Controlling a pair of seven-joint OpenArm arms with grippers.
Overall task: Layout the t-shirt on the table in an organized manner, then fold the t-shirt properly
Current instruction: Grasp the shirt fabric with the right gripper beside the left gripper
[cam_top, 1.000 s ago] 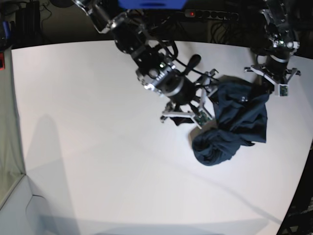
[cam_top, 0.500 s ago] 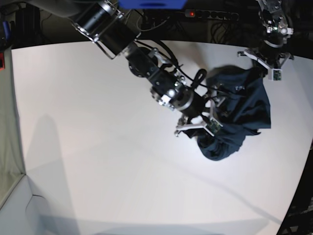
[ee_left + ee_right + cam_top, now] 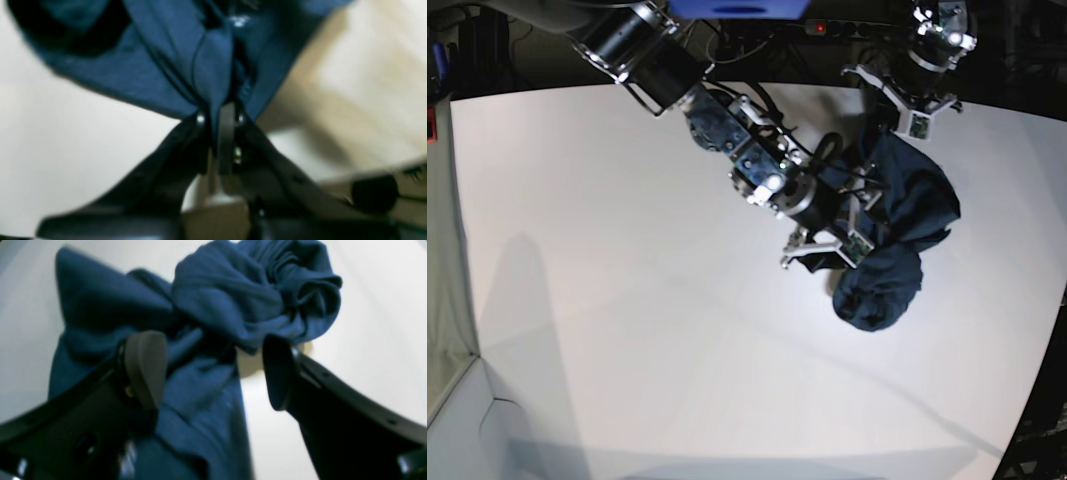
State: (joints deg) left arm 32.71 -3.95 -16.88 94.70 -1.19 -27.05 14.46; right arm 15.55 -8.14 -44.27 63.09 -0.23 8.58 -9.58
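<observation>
The dark navy t-shirt (image 3: 907, 215) is crumpled near the right side of the white table (image 3: 627, 300). Its upper part is pulled up to my left gripper (image 3: 895, 125), and a rolled bunch (image 3: 877, 290) rests on the table. In the left wrist view my left gripper (image 3: 220, 115) is shut on a fold of the t-shirt (image 3: 173, 60). My right gripper (image 3: 827, 252) sits at the shirt's left edge. In the right wrist view it (image 3: 213, 370) stands open, its fingers (image 3: 146, 366) wide apart over the t-shirt (image 3: 233, 300), with cloth lying between them but not pinched.
A power strip (image 3: 857, 30) with a red light and cables lie behind the table's far edge. The table's curved edge (image 3: 1037, 380) runs down the right side. The right arm (image 3: 727, 130) reaches in diagonally from the upper left.
My left gripper has carried the shirt's top left and toward the far edge, stretching the cloth. The right arm has swung down to the shirt's left side and stays open.
</observation>
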